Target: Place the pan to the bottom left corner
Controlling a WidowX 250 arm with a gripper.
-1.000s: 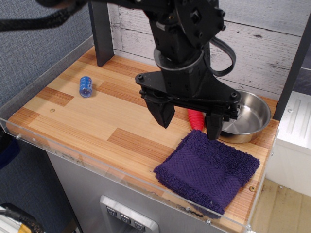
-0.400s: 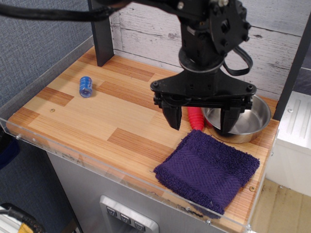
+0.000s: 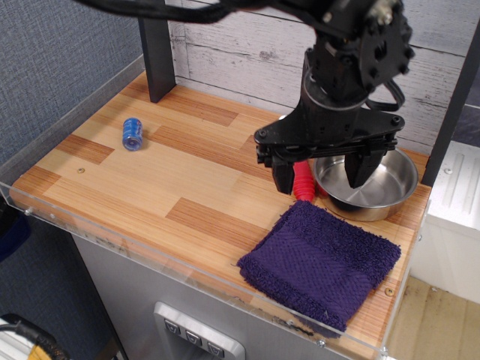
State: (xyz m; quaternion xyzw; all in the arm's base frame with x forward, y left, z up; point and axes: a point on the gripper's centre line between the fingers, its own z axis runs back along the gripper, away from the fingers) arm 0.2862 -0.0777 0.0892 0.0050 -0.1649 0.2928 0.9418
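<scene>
The pan [image 3: 375, 189] is a shiny round steel bowl at the right rear of the striped wood tabletop, partly behind the arm. My gripper [image 3: 321, 177] hangs open just above its left rim. One finger [image 3: 283, 177] comes down left of the rim, the other finger [image 3: 358, 169] is over the bowl's inside. Nothing is held. The bottom left corner [image 3: 30, 191] of the table lies far to the left, edged by a clear acrylic rim.
A red spoon handle [image 3: 303, 182] lies against the pan's left side, between my fingers. A purple towel [image 3: 321, 261] covers the front right. A small blue spool [image 3: 132, 133] sits at the left rear. A dark post [image 3: 155, 52] stands at the back left.
My arm has moved right and back, from above the towel's rear edge to over the pan's left rim. The gripper stayed open. Pan, towel and spool have not moved.
</scene>
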